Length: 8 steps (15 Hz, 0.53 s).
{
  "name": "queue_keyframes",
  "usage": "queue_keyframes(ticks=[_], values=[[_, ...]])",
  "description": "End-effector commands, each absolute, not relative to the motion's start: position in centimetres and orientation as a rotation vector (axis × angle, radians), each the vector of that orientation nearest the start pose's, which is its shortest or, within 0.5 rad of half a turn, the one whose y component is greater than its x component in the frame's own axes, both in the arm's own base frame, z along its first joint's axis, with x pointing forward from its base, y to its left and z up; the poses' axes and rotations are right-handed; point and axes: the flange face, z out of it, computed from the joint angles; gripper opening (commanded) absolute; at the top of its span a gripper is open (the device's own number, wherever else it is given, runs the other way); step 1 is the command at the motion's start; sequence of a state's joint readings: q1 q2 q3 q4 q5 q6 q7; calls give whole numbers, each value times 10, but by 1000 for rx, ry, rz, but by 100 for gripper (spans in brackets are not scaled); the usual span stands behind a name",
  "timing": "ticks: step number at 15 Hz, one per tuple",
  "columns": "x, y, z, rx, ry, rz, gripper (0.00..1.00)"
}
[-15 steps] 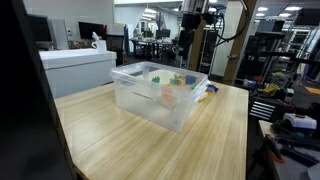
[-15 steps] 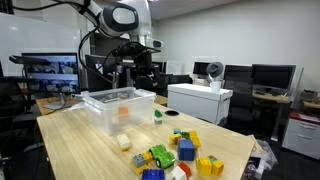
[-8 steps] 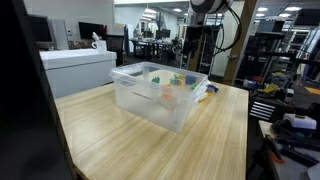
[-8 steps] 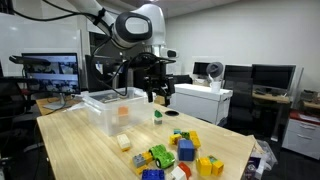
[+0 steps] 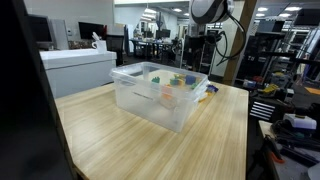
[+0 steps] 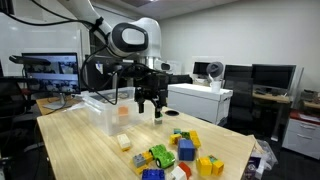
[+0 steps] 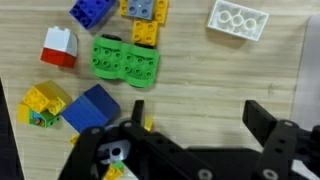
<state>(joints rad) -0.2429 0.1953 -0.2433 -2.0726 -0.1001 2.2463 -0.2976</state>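
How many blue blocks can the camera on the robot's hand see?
2. One blue block lies at the top edge, partly cut off. A second blue block sits lower, beside a yellow block, close to the open gripper. More may hide under it.

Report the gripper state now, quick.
The gripper is open, holding nothing; the blue block lies nearest it.

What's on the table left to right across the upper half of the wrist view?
red-and-white block → green block → white block
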Motion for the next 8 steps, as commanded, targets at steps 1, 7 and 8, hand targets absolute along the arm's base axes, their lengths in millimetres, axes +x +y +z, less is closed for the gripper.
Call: queue_keyframes(ticks=[1, 7, 8], values=[[506, -295, 336, -3279, 331, 107, 100], [508, -346, 329, -3301, 530, 108, 100], [509, -350, 324, -3299, 549, 113, 100]])
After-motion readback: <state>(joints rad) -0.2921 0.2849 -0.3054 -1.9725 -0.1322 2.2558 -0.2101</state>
